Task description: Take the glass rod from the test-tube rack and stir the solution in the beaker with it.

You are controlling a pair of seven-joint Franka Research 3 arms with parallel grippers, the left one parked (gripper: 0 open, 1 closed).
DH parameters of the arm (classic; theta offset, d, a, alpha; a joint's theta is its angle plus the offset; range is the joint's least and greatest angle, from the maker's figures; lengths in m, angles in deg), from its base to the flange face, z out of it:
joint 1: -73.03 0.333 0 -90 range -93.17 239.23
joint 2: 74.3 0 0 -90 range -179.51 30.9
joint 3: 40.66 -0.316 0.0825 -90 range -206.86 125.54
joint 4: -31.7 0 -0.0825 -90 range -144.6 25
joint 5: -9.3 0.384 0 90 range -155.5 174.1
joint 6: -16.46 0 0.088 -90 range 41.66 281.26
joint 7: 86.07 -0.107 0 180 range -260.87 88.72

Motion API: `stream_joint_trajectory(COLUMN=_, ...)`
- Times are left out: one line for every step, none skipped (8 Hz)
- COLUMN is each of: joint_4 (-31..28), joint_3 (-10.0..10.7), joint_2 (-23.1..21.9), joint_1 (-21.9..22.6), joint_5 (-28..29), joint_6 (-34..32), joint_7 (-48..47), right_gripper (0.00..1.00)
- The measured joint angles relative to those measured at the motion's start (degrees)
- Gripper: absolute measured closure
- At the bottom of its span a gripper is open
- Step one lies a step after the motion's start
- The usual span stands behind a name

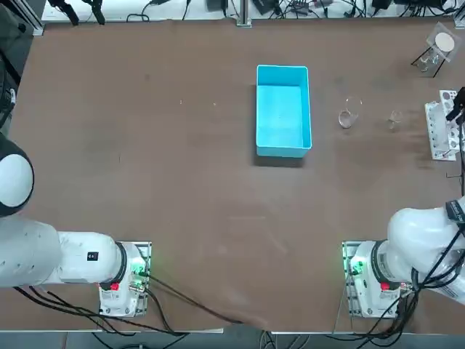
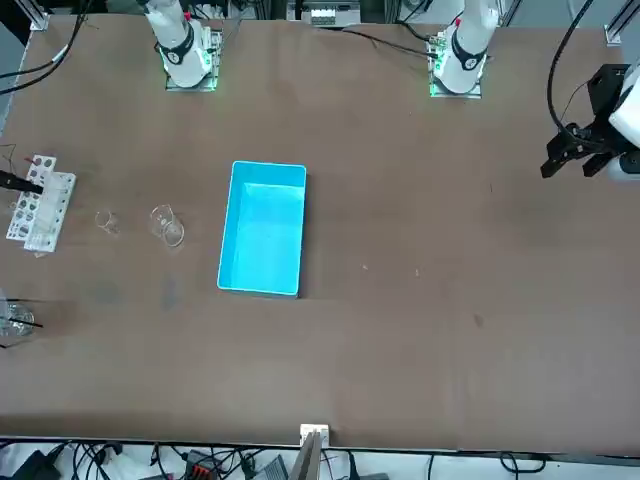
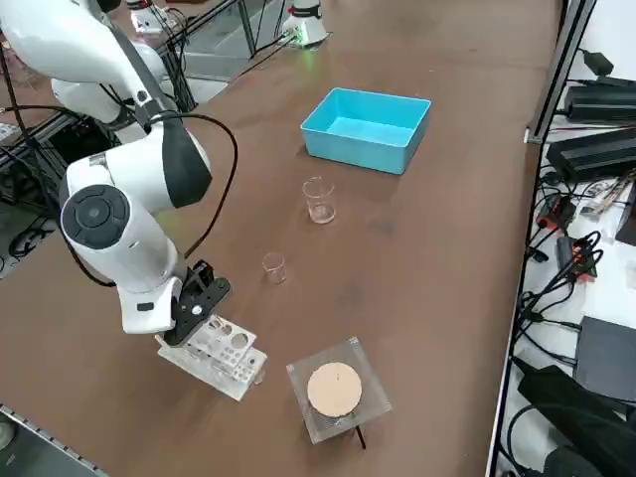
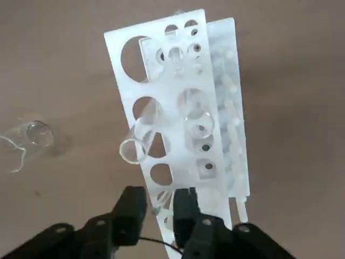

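The white test-tube rack [image 1: 439, 131] [image 2: 40, 210] [image 3: 221, 360] [image 4: 178, 108] lies at the table's right edge. My right gripper [image 1: 458, 109] [image 2: 15, 182] [image 3: 199, 298] [image 4: 159, 208] hangs just over the rack's near end, its black fingers a narrow gap apart. A faint clear glint sits between them. I cannot tell whether it is the glass rod, which shows nowhere plainly. The beaker [image 1: 349, 115] [image 2: 167, 225] [image 3: 319, 200] stands upright between the rack and the blue bin, well apart from the gripper.
A smaller clear vessel [image 1: 394, 120] [image 3: 273, 266] [image 4: 35, 134] stands between beaker and rack. A clear test tube [image 4: 141, 135] leans in a rack hole. A blue bin [image 1: 282, 109] sits mid-table. A small stand with a round disc [image 1: 436, 51] [image 3: 335, 390] is beyond the rack.
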Motion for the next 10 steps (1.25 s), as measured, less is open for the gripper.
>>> stream_joint_trajectory(joint_4=0.01, joint_3=0.0, joint_2=-0.07, joint_1=0.01, joint_5=0.0, joint_6=-0.01, joint_7=0.0, right_gripper=0.69)
stream_joint_trajectory(joint_4=0.03, joint_3=0.0, joint_2=-0.14, joint_1=0.01, joint_5=0.0, joint_6=-0.06, joint_7=0.0, right_gripper=0.7)
stream_joint_trajectory(joint_4=0.1, joint_3=0.0, joint_2=-0.2, joint_1=0.02, joint_5=0.0, joint_6=-0.37, joint_7=0.0, right_gripper=0.75)
stream_joint_trajectory(joint_4=0.22, joint_3=-0.02, joint_2=-0.32, joint_1=0.07, joint_5=0.0, joint_6=-0.8, joint_7=0.0, right_gripper=0.79)
stream_joint_trajectory(joint_4=0.31, joint_3=-0.04, joint_2=-0.52, joint_1=0.1, joint_5=0.0, joint_6=-1.09, joint_7=0.0, right_gripper=0.81)
stream_joint_trajectory(joint_4=0.34, joint_3=-0.05, joint_2=-0.69, joint_1=0.11, joint_5=0.0, joint_6=-1.25, joint_7=0.0, right_gripper=0.82)
stream_joint_trajectory(joint_4=0.34, joint_3=-0.05, joint_2=-0.82, joint_1=0.1, joint_5=0.0, joint_6=-1.31, joint_7=0.0, right_gripper=0.84)
stream_joint_trajectory(joint_4=0.34, joint_3=-0.05, joint_2=-0.91, joint_1=0.1, joint_5=0.0, joint_6=-1.37, joint_7=0.0, right_gripper=0.85)
stream_joint_trajectory(joint_4=0.34, joint_3=-0.05, joint_2=-0.94, joint_1=0.08, joint_5=-0.01, joint_6=-1.37, joint_7=0.0, right_gripper=0.88)
stream_joint_trajectory(joint_4=0.34, joint_3=-0.03, joint_2=-0.94, joint_1=0.06, joint_5=-0.02, joint_6=-1.37, joint_7=0.0, right_gripper=0.89)
